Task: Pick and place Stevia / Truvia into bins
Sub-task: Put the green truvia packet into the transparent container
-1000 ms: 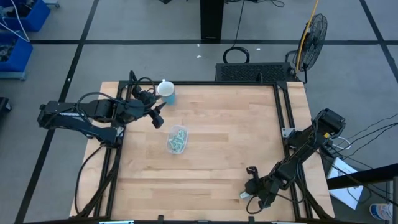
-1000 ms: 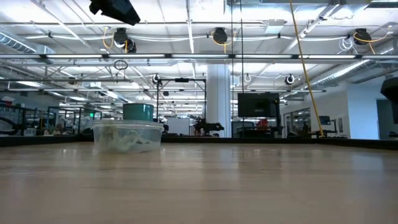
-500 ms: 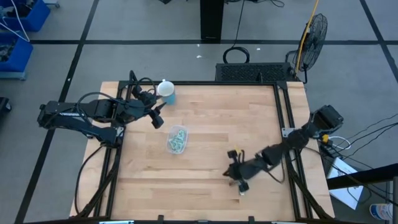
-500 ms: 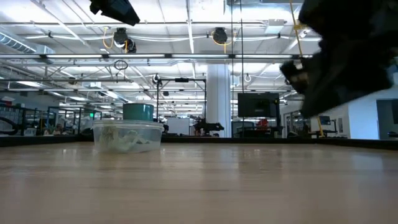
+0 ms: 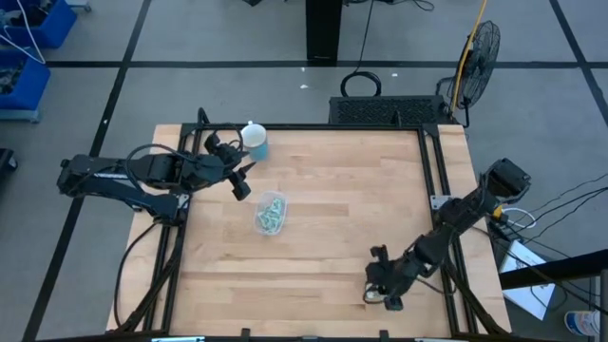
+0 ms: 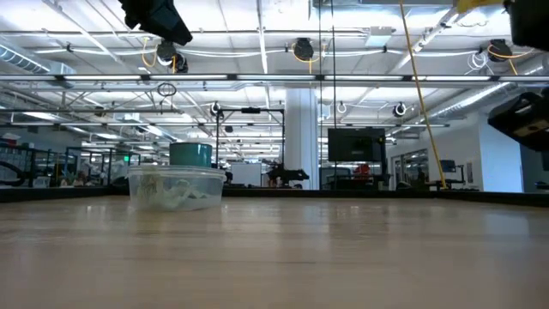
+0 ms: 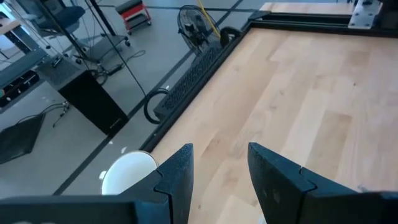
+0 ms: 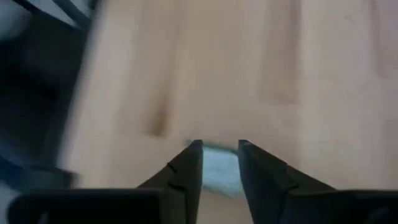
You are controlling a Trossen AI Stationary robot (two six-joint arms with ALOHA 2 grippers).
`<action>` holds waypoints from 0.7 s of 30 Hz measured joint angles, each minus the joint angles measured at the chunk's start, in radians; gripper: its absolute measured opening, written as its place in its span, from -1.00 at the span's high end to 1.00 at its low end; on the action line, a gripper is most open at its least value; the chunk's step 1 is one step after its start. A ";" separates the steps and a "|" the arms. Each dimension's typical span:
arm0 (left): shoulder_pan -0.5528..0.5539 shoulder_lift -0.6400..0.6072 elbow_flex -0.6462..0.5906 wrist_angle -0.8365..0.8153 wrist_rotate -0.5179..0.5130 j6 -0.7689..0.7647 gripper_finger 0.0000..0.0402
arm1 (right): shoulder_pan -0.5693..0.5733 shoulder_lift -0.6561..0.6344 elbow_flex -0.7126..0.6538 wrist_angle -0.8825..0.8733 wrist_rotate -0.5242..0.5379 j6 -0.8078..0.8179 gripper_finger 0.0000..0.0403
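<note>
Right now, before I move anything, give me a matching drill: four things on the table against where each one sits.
Things:
1. clear container
2. blue cup
3. left pincer
4. right pincer

Places:
A. near edge, right side, over a pale sachet
B. far left corner
C. left of centre, sachets inside
D. between cup and container, off the wood

Pairs: 1-C, 2-B, 3-D, 4-A

Right pincer [image 5: 378, 294] parted, low; left pincer [image 5: 239, 182] parted, raised
</note>
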 joint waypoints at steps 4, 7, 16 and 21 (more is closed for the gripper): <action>0.000 0.000 -0.022 0.011 -0.002 0.002 0.21 | 0.038 0.011 0.000 -0.098 0.141 0.003 0.38; 0.001 0.000 -0.027 0.032 -0.005 0.000 0.21 | 0.037 0.016 0.000 -0.097 0.140 0.003 0.30; 0.001 0.003 -0.027 0.063 -0.002 0.009 0.21 | 0.032 0.081 -0.001 -0.069 0.071 0.012 0.35; 0.001 0.006 -0.028 0.061 -0.002 0.030 0.21 | 0.029 0.101 0.001 -0.069 0.076 -0.049 0.50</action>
